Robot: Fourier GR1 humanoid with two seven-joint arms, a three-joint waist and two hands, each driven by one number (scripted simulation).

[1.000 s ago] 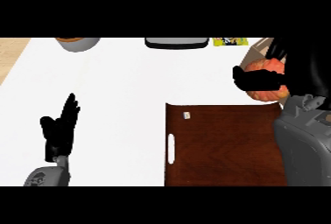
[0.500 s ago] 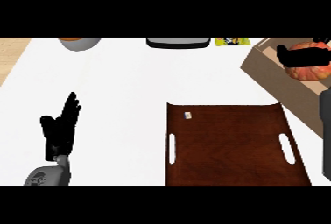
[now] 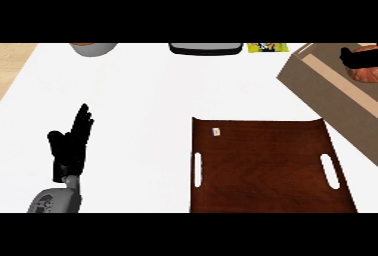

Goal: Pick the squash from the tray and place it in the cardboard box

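- Head view, the carrying hand: your right hand (image 3: 359, 57) shows only at the upper right edge, its dark fingers curled over the top of the squash (image 3: 368, 75), so you are gripping it
- Head view, the squash: it sits as an orange patch directly under those fingers and partly cut off by the edge, so you cannot tell which way its long axis runs
- Head view, the relation that matters: the squash hangs over the open top of the cardboard box (image 3: 332, 105), inside the line of the near wall, and well apart from the brown tray (image 3: 266, 165) in the lower middle
- Head view, the judgement: with the squash below the palm and the box's inside below the squash, your next move looks like a short lowering and a release, not a sideways carry; whether it touches the box floor yet cannot be seen
- Head view, the other hand: your left hand (image 3: 70, 145) rests at the lower left with fingers straight and pointing up, holding nothing, far across the counter from the box; the right arm is plainly the nearer one for the placing
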